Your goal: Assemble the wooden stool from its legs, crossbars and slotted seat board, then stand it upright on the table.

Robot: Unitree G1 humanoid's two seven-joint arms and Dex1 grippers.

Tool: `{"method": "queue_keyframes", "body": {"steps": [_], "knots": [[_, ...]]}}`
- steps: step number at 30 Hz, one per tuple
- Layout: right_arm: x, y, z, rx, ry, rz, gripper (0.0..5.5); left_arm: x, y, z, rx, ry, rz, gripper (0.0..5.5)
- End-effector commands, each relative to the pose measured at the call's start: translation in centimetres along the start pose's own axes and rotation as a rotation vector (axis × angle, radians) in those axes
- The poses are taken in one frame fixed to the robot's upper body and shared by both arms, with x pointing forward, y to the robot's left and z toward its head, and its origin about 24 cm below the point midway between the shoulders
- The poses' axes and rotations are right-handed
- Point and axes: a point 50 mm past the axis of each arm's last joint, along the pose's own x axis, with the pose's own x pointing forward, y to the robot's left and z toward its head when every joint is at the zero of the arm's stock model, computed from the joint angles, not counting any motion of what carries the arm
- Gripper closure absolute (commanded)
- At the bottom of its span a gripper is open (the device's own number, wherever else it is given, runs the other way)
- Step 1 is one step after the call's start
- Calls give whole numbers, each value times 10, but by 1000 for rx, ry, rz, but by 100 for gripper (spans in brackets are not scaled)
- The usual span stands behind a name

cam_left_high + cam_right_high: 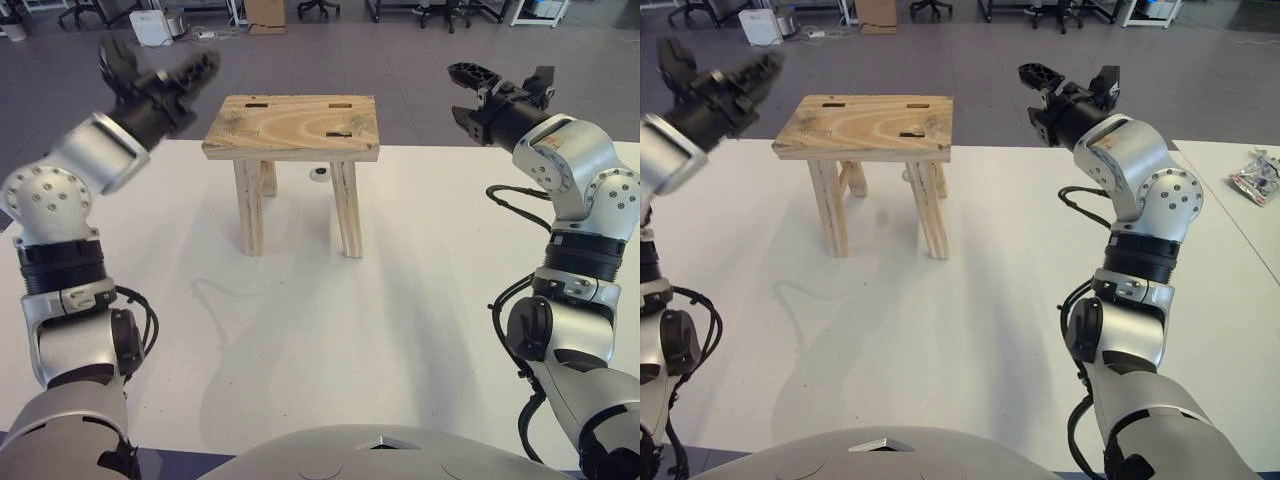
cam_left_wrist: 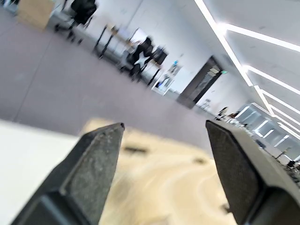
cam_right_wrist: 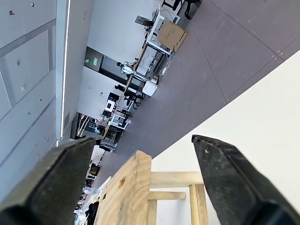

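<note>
An assembled wooden stool (image 1: 291, 128) stands upright on the white desk (image 1: 420, 300) at upper centre, the left hand (image 1: 160, 62) and right hand (image 1: 502, 80) raised either side with fingers apart and empty, so assembly looks finished, needing only a clear retreat.

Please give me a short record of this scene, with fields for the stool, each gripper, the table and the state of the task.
stool: pale wooden stool with slotted seat board, assembled, standing upright on four legs
table: white table, carries the stool
left gripper: open, raised at the stool's left, not touching it
right gripper: open, raised at the stool's right, not touching it
other: small round object on the table behind the stool
task state: looks complete
</note>
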Motion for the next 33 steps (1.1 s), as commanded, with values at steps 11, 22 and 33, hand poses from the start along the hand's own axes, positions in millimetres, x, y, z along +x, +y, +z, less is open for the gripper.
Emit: {"method": "queue_keyframes", "body": {"steps": [11,22,33], "knots": [[-17,-91,-44,-551,-207,-168,164,-97,85,-73,518,-293,737,230],[-47,-125,-124,-587,-376,-292,164,-115,45,-199,162,-199,921,230],[-65,-142,-126,-639,-391,-488,164,-104,41,-211,150,-145,812,230]]}}
